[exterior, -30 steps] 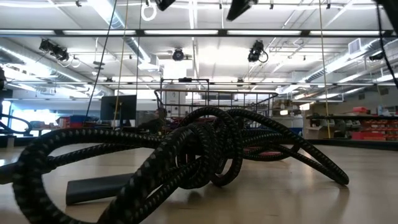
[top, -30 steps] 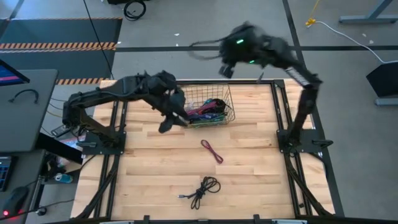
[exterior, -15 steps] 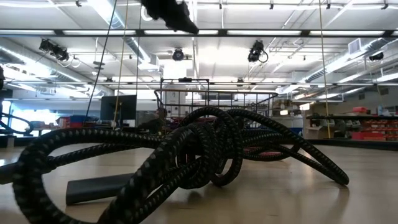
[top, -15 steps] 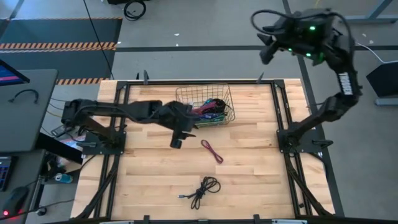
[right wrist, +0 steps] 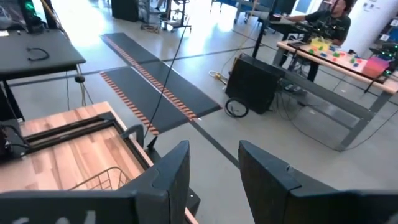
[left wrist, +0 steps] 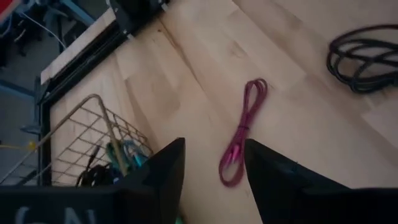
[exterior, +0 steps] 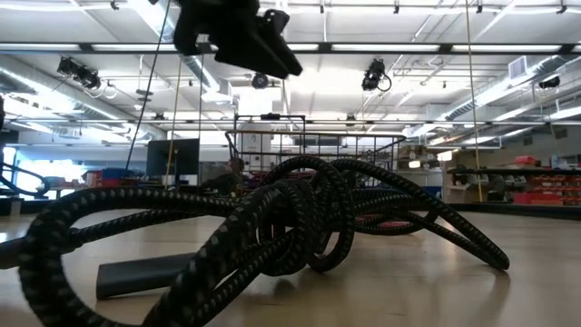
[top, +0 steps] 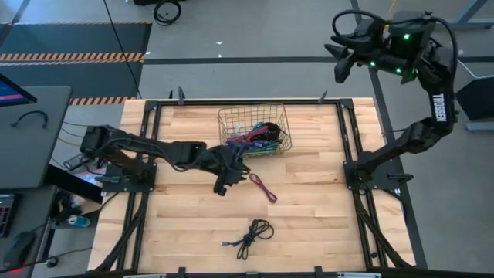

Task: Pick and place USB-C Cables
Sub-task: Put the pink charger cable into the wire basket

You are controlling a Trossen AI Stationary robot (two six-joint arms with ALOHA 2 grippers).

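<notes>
Pale wooden planks form the work surface [top: 309,224], on which a wire mesh basket [top: 282,117] holds a heap of coloured and black cable bundles [top: 258,137]. Left gripper [top: 223,186]: reached out well above the surface just beside the basket's near corner, its two dark fingers [left wrist: 165,171] parted with a clear gap and holding nothing. Slim magenta cable, folded into a narrow straight bundle [left wrist: 241,134]: lying flat on the wood a short way ahead of the left fingers and slightly to one side, not touching them; in the overhead view it lies between the basket and the near edge of the surface [top: 263,188]. Black braided cable, loosely coiled [top: 253,235]: farther beyond the magenta bundle from the left fingers, well apart from the basket; it fills the foreground of the table-level view [exterior: 272,236]. Right gripper [top: 340,60]: raised high and outside the far right corner of the surface, well away from every cable, its fingers [right wrist: 168,171] standing apart with nothing between them, facing the room's floor and desks.
</notes>
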